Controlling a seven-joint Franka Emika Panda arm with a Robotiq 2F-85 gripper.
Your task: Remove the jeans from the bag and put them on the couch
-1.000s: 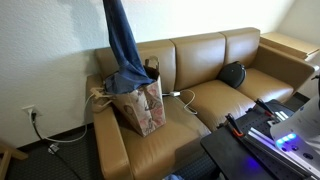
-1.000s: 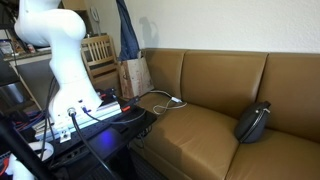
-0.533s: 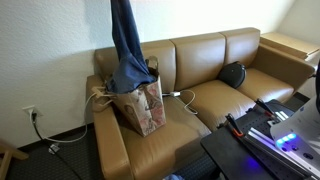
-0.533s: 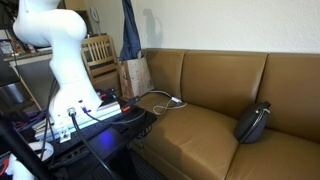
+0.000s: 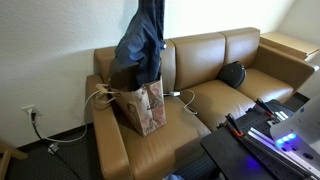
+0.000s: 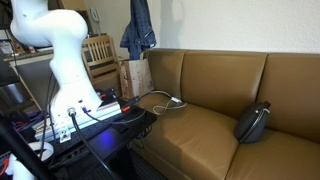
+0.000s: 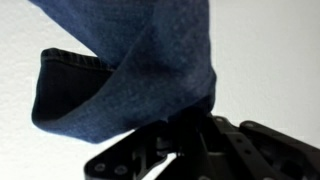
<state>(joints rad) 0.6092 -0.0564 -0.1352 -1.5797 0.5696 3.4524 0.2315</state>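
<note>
Jeans [image 5: 140, 45] hang down into the bag [image 5: 143, 108]. They're bunched and doubled over, w/ the top end running out of frame, so the pincer isn't visible in either exterior view. In the wrist view the pincer [image 7: 185, 130] shows only as a dark body w/ denim [image 7: 130, 70] draped over and spilling from it. The fingers themselves are buried in cloth, but since the jeans hang w/ nothing else holding them up, it's prob. clamped narrow on a fold of the denim.

Why so high: the trousers are long and floppy, so the lift has to go well up before the trailing end leaves the bag mouth. In an exterior view the lower end of the jeans [image 6: 138, 28] still reaches down into the bag [image 6: 134, 77] mouth.

The bag stands upright on the end seat of the couch [image 5: 215, 105], by the arm, rope handles flopped outward. It's light paper, so any cloth snagging the rim would tip or drag it. That's the reason for a pull that goes up as well as sideways.

Stage, as I judge it: removal approx. done, placing not yet. Next move needs a bit more lift, then a sideways carry over the bare middle seat [image 6: 200, 125], then lower and let go. Stay short of the black case [image 5: 232, 73] at the far end and off the white cable [image 6: 170, 100] lying near the bag.

Risk: the hanging bulk swings during the carry and knocks the bag over.
</note>
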